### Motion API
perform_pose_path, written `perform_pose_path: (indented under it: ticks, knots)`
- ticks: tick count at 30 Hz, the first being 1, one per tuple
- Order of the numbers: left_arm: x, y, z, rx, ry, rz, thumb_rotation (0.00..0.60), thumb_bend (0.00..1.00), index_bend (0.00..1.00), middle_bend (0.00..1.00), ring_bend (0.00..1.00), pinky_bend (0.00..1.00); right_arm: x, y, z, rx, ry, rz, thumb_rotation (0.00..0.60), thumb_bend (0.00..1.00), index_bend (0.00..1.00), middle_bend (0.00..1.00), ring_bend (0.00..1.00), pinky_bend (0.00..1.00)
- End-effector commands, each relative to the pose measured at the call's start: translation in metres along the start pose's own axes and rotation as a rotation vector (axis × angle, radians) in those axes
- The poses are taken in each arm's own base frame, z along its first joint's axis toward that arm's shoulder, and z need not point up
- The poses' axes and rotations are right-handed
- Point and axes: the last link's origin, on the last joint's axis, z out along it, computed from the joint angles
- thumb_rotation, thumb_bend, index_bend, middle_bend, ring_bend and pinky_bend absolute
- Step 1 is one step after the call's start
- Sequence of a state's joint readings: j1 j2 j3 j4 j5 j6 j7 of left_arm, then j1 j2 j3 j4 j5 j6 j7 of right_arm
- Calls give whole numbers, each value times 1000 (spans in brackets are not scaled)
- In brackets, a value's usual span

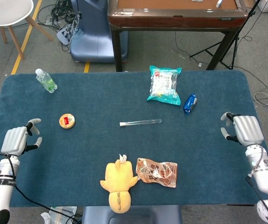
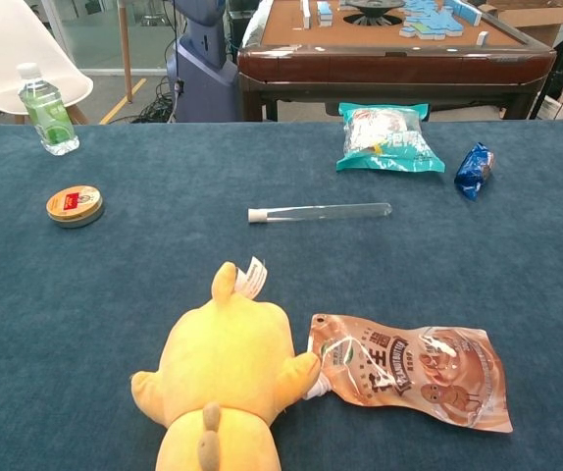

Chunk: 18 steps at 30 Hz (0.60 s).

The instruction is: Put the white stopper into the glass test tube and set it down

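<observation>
While the glass test tube (image 1: 141,122) lies flat near the middle of the frame with the white stopper (image 1: 122,124) in its left end, my left hand (image 1: 18,140) hangs at the far left edge, fingers spread, holding nothing. My right hand (image 1: 243,129) sits at the far right edge, likewise loose and empty. Below the tube lie a yellow plush toy (image 1: 119,183) and a brown snack packet (image 1: 156,171).

Even overhead light falling bright across both views, shadows lying faint and soft, glare showing along the glass test tube (image 2: 319,211), focus holding sharp throughout, slight wide-angle bending appearing toward edges.
</observation>
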State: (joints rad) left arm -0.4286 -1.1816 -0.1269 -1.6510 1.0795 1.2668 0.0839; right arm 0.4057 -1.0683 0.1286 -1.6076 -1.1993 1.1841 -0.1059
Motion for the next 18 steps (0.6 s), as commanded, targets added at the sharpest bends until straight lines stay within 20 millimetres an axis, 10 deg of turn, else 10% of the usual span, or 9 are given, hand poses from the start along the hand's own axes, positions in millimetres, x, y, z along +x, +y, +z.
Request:
perform_pose_path:
  ticks: [1, 18]
  knots:
    - [-1, -7, -21, 11, 14, 11, 600, 342, 226, 463, 444, 491, -5, 16, -28, -15, 15, 4, 600, 364, 418, 520, 492, 620]
    - [-8, 11, -79, -56, 85, -14, 600, 342, 225, 455, 440, 472, -14, 15, -83, -13, 94, 26, 600, 364, 418, 528, 492, 620]
